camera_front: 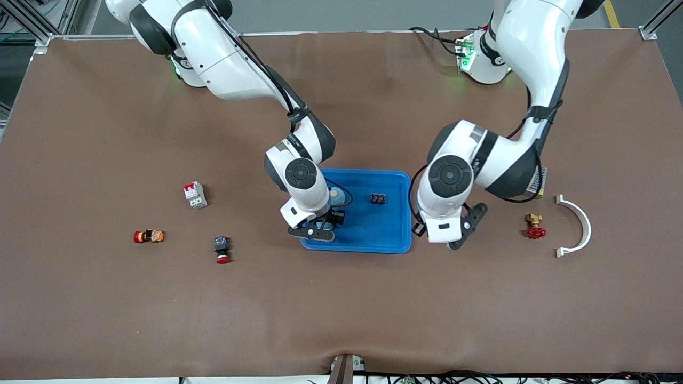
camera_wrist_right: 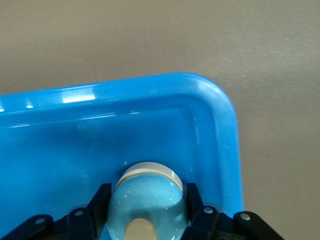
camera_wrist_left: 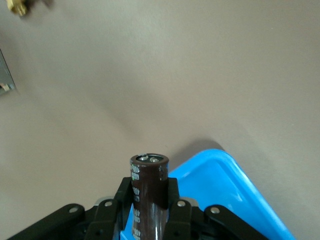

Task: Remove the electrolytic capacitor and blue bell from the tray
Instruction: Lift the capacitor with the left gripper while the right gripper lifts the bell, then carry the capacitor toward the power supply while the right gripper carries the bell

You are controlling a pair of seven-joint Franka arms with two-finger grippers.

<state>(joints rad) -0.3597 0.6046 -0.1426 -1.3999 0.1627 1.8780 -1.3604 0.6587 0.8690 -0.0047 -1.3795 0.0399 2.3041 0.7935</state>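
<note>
The tray point(camera_front: 373, 234) is my landmark. Well off toward the right arm's end of the table lie a small orange and red part point(camera_front: 148, 236), a white and red breaker point(camera_front: 195, 194) and a red push button point(camera_front: 222, 250), all clear of the tray.

My right gripper point(camera_front: 315, 230) is down inside the tray, at the corner nearest the front camera on the right arm's end. In the right wrist view its fingers point(camera_wrist_right: 100, 200) are pinched on the blue bell point(camera_wrist_right: 148, 207), one on each flank of the dome. The dome looks smooth and glossy, so I judge it slippery; a hold low on its sides, near the pale rim, should stop it squirting out. It is probably light and stiff.

Near the tray's middle sits a small black block point(camera_front: 378, 199).

My left gripper point(camera_front: 451, 234) is just outside the tray's rim at the left arm's end, over bare table. It is clamped on the capacitor point(camera_wrist_left: 148, 197), a dark cylinder held roughly level by its sides. It seems rigid and light, with a slick sleeve; mid-body is the sound place to hold it.

Farther that way lie a brass valve with a red wheel point(camera_front: 534, 226) and a white curved bracket point(camera_front: 579, 224).
</note>
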